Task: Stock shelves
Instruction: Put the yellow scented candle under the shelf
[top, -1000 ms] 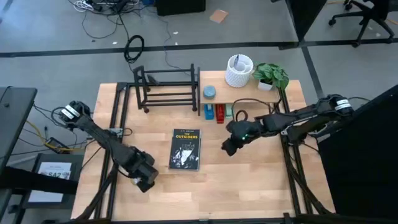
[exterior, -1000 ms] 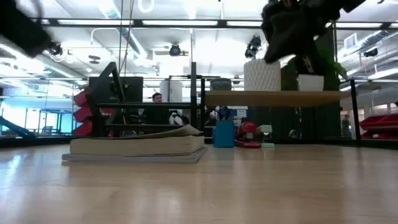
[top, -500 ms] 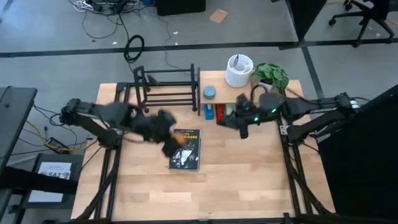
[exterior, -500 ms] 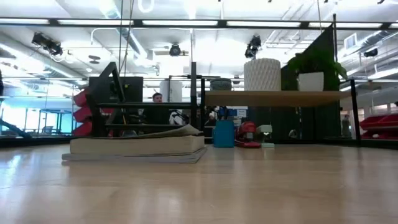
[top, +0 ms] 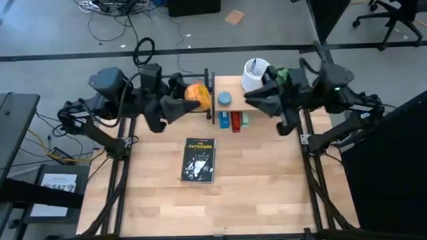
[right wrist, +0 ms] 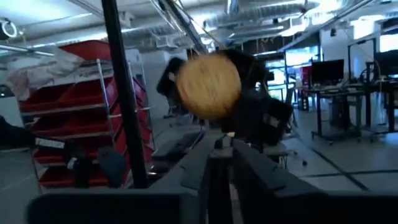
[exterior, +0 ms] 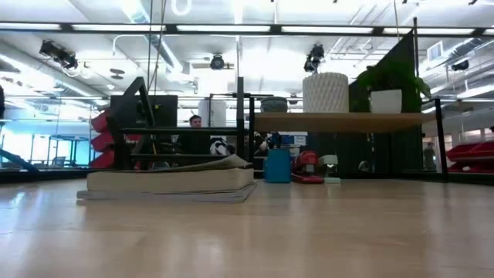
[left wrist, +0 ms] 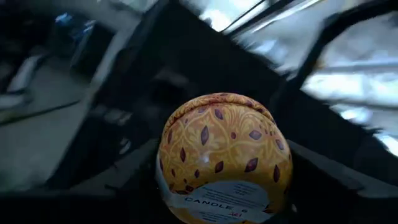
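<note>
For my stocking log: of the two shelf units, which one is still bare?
The black metal-bar rack with upright end frames is bare. The light wooden board shelf on black legs already carries a white basket, a potted plant and a blue tin.

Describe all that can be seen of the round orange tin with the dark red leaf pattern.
The round orange tin looks like metal, with a domed patterned lid, dark red leaf shapes and a pale label band reading CANDLE. It appears closed. The left gripper holds it in the air above the black metal-bar rack, next to the rack's right end frame. It is tilted, its lid turned toward the right arm. Nothing else touches it.
</note>
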### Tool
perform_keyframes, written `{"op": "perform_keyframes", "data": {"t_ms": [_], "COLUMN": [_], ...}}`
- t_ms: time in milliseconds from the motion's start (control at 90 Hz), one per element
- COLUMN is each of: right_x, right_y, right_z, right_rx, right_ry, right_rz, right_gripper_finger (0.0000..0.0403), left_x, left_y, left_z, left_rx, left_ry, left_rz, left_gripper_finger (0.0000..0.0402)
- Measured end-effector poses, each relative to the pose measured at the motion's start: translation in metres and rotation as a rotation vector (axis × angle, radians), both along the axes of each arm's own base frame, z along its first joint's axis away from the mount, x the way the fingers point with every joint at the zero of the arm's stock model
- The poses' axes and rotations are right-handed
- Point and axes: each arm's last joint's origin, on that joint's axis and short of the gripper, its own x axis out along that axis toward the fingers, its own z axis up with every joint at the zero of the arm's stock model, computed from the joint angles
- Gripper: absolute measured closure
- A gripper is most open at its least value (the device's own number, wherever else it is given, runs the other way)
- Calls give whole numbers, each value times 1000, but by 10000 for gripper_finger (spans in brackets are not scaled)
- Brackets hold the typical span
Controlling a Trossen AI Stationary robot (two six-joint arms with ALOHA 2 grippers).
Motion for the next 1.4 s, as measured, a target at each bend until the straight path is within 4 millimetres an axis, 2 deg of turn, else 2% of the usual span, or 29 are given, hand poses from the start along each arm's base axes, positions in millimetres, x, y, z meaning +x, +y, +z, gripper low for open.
{"op": "perform_keyframes", "data": {"t_ms": [78,167,244,311,433,544,733,1000,1122,1289,1400], "right_x": [20,34,41,49,65,78,95,93,93,94,94], "right_y": [4,12,20,25,31,32,37,38,37,40,41], "right_z": [-4,3,13,19,24,28,27,30,30,28,26], "right_rx": [-99,-255,-423,-563,-785,-954,-1047,-1048,-1028,-1013,-1010], "right_ry": [-29,-134,-217,-231,-134,-91,-66,-57,-40,-15,18], "right_rz": [-2,-33,-122,-266,-561,-701,-816,-858,-887,-883,-874], "right_gripper_finger": [277,221,175,141,98,84,96,126,169,265,267], "left_x": [3,4,3,4,7,9,18,25,25,25,26], "left_y": [-1,-1,0,2,5,9,12,12,13,15,15], "left_z": [3,7,10,11,10,9,2,-7,-7,-7,-9], "left_rx": [-5,-14,-28,-46,-67,-83,-108,-117,-126,-115,-117], "left_ry": [-58,-121,-165,-187,-183,-168,-115,-20,-21,-20,2], "left_rz": [-7,-7,9,38,111,135,148,147,168,169,174], "left_gripper_finger": [134,134,134,134,134,134,134,134,134,131,97]}}
